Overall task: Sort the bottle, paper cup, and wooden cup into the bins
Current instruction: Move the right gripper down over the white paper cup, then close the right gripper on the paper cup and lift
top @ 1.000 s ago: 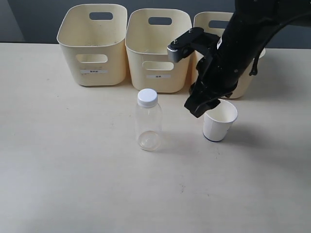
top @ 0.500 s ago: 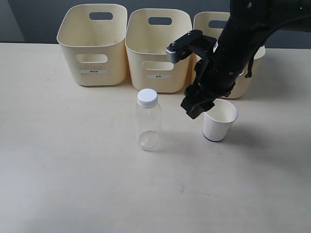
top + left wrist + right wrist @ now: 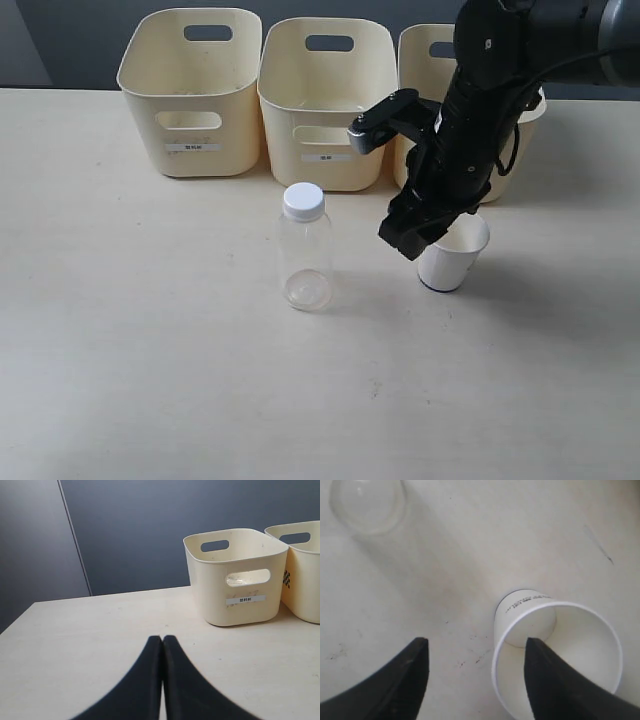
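The right gripper (image 3: 475,680) hangs spread wide at the rim of the paper cup (image 3: 452,252), one finger (image 3: 555,680) over its mouth; the bottle (image 3: 304,246) stands nearby; the left gripper (image 3: 162,645) is pressed together, empty, away from the bins (image 3: 325,105).

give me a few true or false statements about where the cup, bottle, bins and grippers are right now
1. The paper cup stands upright on the table. True.
2. The right gripper is shut on the bottle. False: its jaws are open, one finger inside the cup's rim, the other outside.
3. The bottle lies on its side. False: it stands upright, white cap on top.
4. The left gripper is shut with nothing in it. True.
5. The paper cup is already in one of the bins. False: it is on the table in front of them.
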{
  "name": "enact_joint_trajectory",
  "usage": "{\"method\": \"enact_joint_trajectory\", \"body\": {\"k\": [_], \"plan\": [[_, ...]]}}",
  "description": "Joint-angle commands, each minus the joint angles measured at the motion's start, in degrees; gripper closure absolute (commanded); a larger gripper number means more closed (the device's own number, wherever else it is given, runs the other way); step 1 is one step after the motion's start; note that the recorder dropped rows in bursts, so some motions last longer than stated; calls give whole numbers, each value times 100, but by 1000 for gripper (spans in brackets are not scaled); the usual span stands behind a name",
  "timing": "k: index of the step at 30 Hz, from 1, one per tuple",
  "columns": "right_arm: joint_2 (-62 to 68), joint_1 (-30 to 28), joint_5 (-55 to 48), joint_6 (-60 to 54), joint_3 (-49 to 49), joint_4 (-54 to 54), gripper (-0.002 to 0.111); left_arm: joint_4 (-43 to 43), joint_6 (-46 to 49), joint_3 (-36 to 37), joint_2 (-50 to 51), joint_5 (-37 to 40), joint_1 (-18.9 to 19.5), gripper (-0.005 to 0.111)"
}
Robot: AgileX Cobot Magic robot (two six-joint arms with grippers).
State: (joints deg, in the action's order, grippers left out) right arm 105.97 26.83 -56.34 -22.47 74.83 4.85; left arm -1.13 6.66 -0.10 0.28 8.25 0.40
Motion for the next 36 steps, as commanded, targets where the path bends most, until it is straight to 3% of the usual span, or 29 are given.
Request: {"method": "enact_joint_trajectory", "body": {"k": [1,15,17,21,29,36], "plan": [[33,-4,-2,19,37,-31,53,-5,-10,10,-28,-52,3,107],[397,-4,58,60,37,-52,54,-5,-10,10,-28,-52,3,107],[397,-4,58,60,37,-52,65,-5,-10,10,-28,-52,3,107],[397,-4,20,-2,37,-52,109,-5,-10,10,-28,-52,3,107],[373,24,-188,-2,37,-398,109,-5,-10,10,-28,-52,3,107],[-382,63,364,-2,37,-547,109,-5,-12,10,-28,-52,3,107]]}}
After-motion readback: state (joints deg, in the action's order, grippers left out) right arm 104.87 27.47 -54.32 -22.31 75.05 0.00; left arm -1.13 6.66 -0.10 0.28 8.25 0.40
